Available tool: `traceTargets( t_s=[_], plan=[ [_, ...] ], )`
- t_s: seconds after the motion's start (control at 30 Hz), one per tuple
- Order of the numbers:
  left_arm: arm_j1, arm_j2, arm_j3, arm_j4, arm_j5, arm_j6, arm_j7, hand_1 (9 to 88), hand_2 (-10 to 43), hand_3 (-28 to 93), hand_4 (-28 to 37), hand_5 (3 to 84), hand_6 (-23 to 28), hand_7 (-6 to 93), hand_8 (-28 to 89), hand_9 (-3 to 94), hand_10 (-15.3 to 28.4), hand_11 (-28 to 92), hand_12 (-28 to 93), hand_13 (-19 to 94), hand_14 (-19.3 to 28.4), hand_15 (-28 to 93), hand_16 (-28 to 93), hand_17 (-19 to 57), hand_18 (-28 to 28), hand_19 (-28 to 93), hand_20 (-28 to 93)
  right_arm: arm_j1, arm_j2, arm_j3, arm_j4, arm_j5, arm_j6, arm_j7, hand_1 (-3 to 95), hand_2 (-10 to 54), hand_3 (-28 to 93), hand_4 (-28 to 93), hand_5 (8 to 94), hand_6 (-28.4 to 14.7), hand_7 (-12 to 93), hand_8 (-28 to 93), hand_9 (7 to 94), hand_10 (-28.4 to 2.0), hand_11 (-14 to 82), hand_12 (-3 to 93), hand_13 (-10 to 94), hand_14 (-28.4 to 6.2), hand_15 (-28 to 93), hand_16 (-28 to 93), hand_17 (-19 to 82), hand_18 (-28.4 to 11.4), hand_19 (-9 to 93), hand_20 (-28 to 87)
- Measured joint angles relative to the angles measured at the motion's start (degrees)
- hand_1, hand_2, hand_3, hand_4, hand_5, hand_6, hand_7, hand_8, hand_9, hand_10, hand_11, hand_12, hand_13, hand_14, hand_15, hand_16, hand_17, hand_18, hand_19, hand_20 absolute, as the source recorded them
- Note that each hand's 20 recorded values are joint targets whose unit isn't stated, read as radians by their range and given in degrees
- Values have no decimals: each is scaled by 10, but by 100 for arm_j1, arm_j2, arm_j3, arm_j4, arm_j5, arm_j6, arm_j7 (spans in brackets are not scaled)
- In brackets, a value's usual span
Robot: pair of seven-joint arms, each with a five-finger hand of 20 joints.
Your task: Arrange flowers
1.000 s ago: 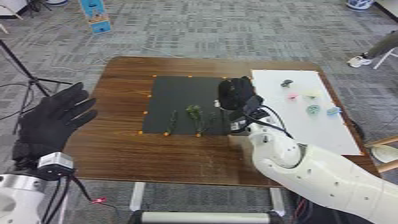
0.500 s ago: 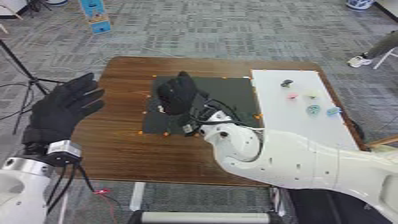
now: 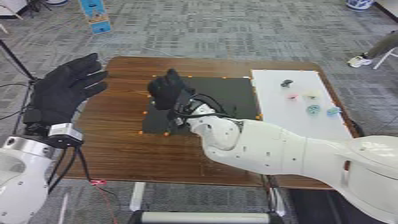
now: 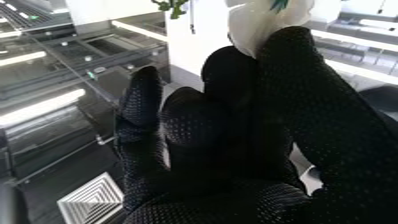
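Because something this thin is probably asking for a gentle grip, I am pinching the white petal-like piece [image 4: 258, 27] at its edge, between the thumb and fingertips of my right hand [image 3: 169, 91], and I am leaving the rest of it free. I am taking it for a flower head, with a touch of green showing inside it. My right hand is hovering above the far left part of the black mat [image 3: 238, 91], and I am judging that I am bringing the bloom to its place in the layout. Near the piece, a green sprig [image 4: 171, 6] is showing; whether it is joined to it, I cannot tell.

My left hand [image 3: 64, 90] is waiting wide, fingers extended, beside the table [image 3: 120, 145], which is leaving my right arm room. On the white board [image 3: 306, 130], small colored flower heads [image 3: 314, 109] are lying apart, likely so that I am picking each one singly. If I am squeezing too hard, the petals may be creasing.
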Motion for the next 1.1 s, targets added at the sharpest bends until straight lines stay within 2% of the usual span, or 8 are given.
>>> traceTargets(
  t_s=[0.27, 0.8, 1.1],
  plan=[
    [95, -6, -28, -13, 0, -95, 11, 223, -61, 721, -283, 354, 40, 203, -95, 285, 117, 222, 178, 238, 136, 307, 23, -91, 215, 443, 117, 6, -51, -412, -46, -368, -196, 863, 487, -95, 837, -271, 729, 10, 431, 76, 733, -88, 430, 639, 661, -90, 795, 422, 291, -191, 762, 453],
    [-86, 3, 213, 38, -3, -135, 24, 223, -60, 720, -283, 354, 39, 202, -95, 285, 118, 220, 179, 237, 137, 308, 22, -91, 215, 444, 118, 118, -595, -837, 476, -374, -185, 993, 493, -95, 828, -281, 732, 14, 433, 57, 733, -82, 428, 638, 663, -90, 795, 420, 292, -190, 762, 452],
    [-113, 3, 244, 54, -5, -139, 22, 222, -61, 721, -283, 354, 40, 201, -94, 285, 117, 222, 179, 237, 137, 310, 23, -91, 215, 444, 117, 117, -687, -907, 684, -424, -101, 1183, 497, -95, 816, -282, 735, 18, 430, 41, 735, -85, 422, 631, 665, -90, 795, 421, 293, -189, 763, 452]
  ],
)
